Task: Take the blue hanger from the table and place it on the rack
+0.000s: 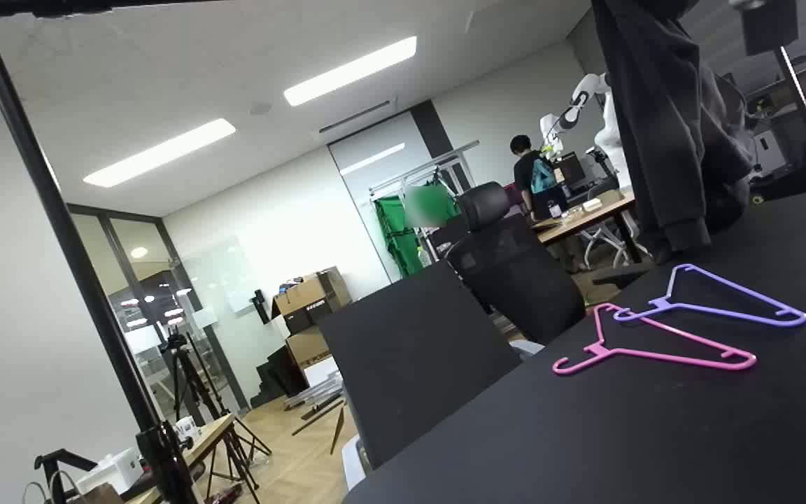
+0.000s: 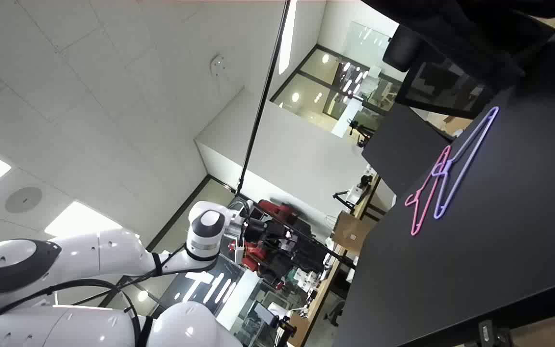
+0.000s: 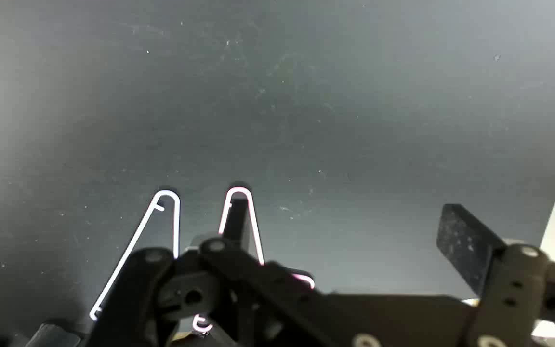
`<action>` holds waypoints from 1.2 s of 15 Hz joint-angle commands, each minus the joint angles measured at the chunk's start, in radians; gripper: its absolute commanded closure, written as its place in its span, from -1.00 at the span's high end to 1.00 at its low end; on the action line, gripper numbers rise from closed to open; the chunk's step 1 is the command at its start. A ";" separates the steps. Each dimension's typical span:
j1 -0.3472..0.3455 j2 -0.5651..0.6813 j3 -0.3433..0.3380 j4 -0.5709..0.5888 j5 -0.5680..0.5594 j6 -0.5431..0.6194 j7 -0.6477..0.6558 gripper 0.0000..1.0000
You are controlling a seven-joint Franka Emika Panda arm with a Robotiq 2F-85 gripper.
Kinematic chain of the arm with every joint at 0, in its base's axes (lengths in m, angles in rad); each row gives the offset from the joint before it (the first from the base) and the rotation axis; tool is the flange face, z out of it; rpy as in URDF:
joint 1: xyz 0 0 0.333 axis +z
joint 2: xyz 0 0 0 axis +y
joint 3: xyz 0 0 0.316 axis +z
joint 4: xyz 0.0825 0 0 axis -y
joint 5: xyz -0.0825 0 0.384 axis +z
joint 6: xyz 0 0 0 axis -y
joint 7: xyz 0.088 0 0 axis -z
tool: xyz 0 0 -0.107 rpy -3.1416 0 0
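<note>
The blue hanger lies flat on the black table [image 1: 585, 441], showing bluish-purple in both exterior views [image 1: 732, 313] [image 2: 467, 166]. Its hook overlaps the pink hanger [image 1: 676, 358] beside it. In the wrist view the blue hanger [image 3: 125, 255] looks almost white at lower left, its hook end hidden behind the gripper. The pink hanger [image 3: 257, 231] is partly covered there by the left finger. My gripper [image 3: 345, 212] is open and empty above the table, apart from the hangers. It also shows in an exterior view [image 2: 282, 231]. I cannot make out the rack in any view.
A thick black slanted pole [image 1: 60, 210] stands at the left in an exterior view. A person in dark clothes [image 1: 669, 126] is at the table's far edge. A black panel [image 1: 417, 357] and a chair [image 1: 515, 259] stand beside the table. A clamp [image 2: 489, 332] sits at its edge.
</note>
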 commanded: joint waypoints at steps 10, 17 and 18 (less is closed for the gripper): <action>0.022 0.003 -0.023 0.001 -0.016 -0.002 0.011 1.00; 0.022 0.003 -0.023 0.001 -0.016 -0.002 0.011 1.00; 0.008 0.005 -0.031 -0.008 -0.026 0.028 0.007 1.00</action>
